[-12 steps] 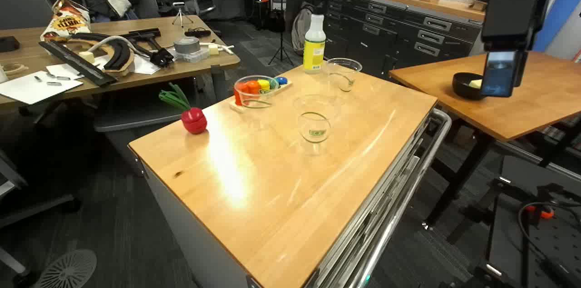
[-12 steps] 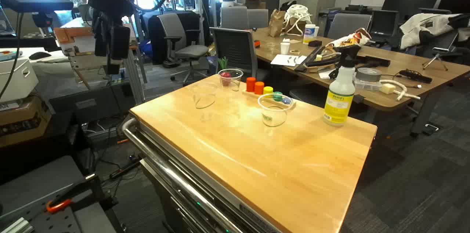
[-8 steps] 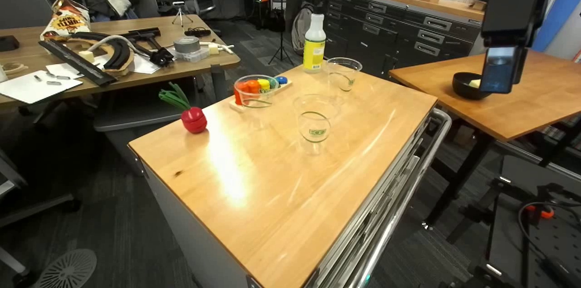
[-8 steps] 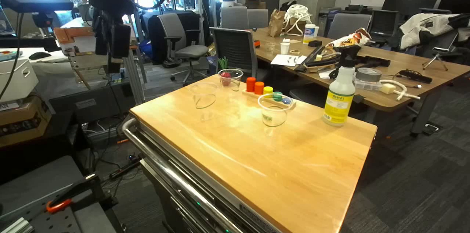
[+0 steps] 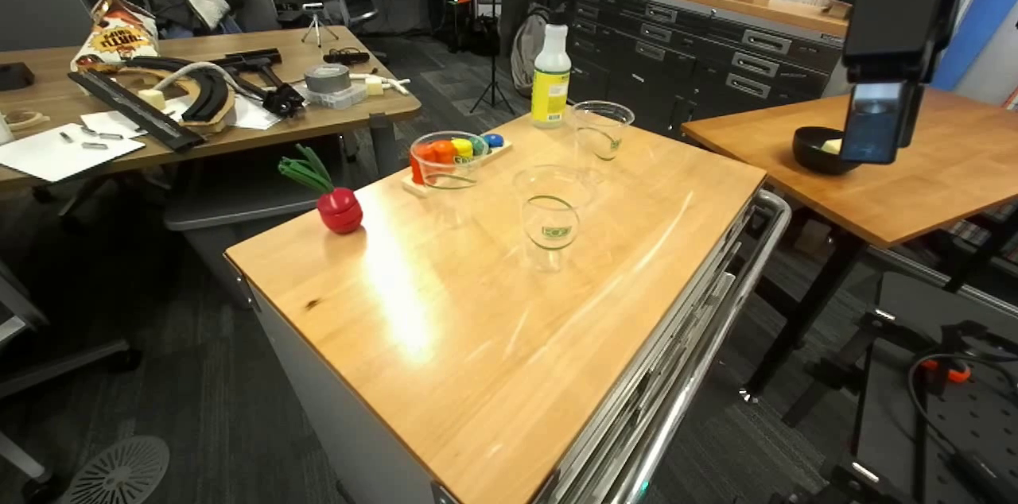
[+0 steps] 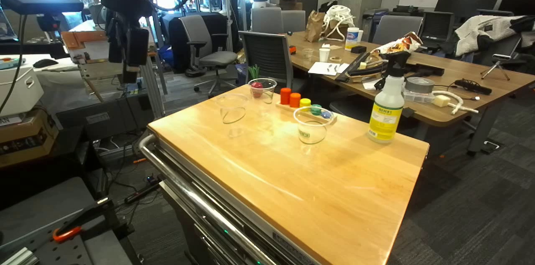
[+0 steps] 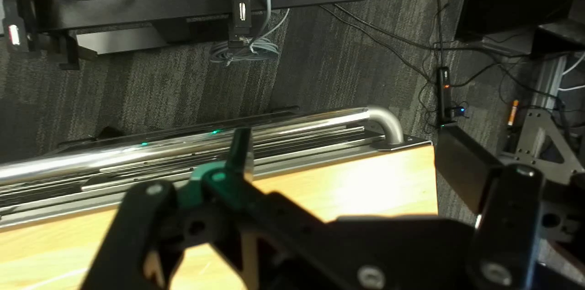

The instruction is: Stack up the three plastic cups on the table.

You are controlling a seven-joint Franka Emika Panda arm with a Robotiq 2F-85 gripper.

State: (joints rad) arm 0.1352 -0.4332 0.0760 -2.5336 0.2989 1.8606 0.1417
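Three see-through plastic cups stand upright and apart on the light-wood table [image 5: 477,401]. One cup [image 5: 550,222] is near the table's middle and also shows in an exterior view [image 6: 233,115]. Another cup [image 5: 451,178] stands by the coloured pegs; it shows too in front of the red object [image 6: 263,97]. The third cup [image 5: 602,140] stands near the spray bottle and shows in an exterior view [image 6: 312,133]. My gripper [image 5: 883,130] hangs high, beyond the railed side of the table. In the wrist view my gripper [image 7: 347,136] has its fingers wide apart, with nothing between them.
A yellow-labelled spray bottle [image 6: 384,116], a peg board with coloured pegs [image 6: 294,100] and a red radish-like object [image 5: 340,210] stand on the table. A metal rail [image 7: 315,120] runs along one edge. A darker table [image 5: 938,162] holds a black bowl [image 5: 819,150].
My gripper has risen very slightly since the earliest frames and holds still since then. The cups have not moved.
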